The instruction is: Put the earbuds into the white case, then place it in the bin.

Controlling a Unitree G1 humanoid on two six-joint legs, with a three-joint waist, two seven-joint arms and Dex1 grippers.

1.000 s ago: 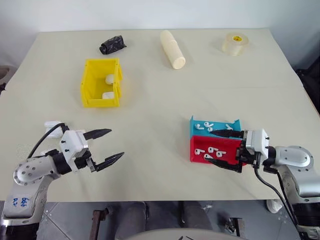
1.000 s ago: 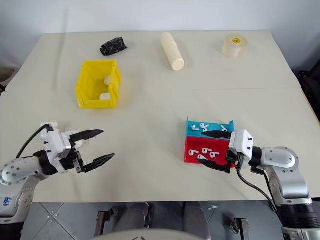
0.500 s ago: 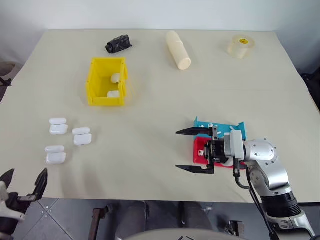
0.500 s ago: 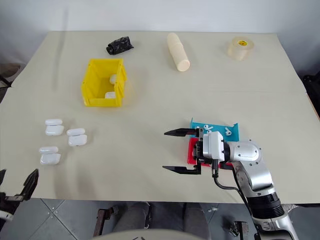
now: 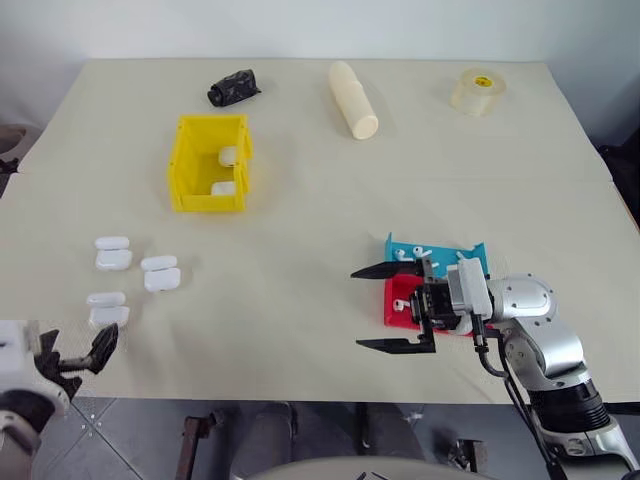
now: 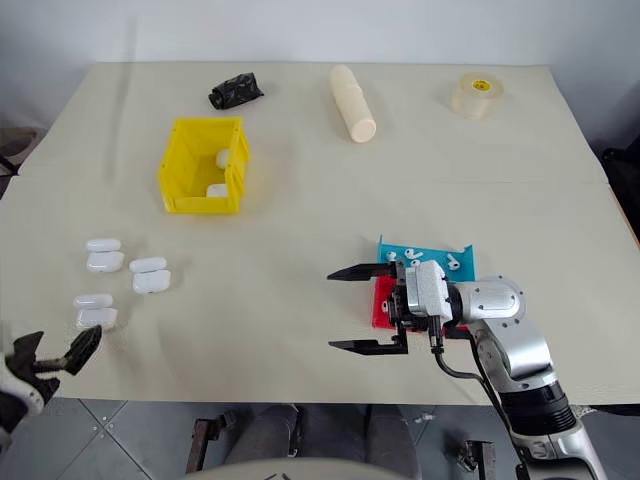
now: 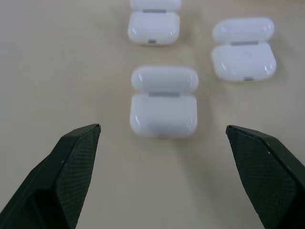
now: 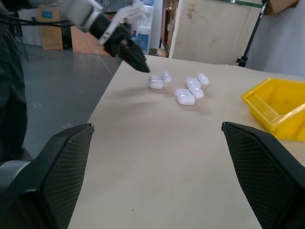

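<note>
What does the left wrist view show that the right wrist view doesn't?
Left wrist alone: the hinge lines and lids of the open white cases, seen up close between the left hand's fingers. Right wrist alone: the yellow bin, the floor and the room behind, and the left hand from outside. Both share the three white cases and the table.

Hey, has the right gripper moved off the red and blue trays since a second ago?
Yes. The right gripper has swung toward the robot's left; its open fingers now reach past the red tray's left edge over bare table, instead of over the trays.
</note>
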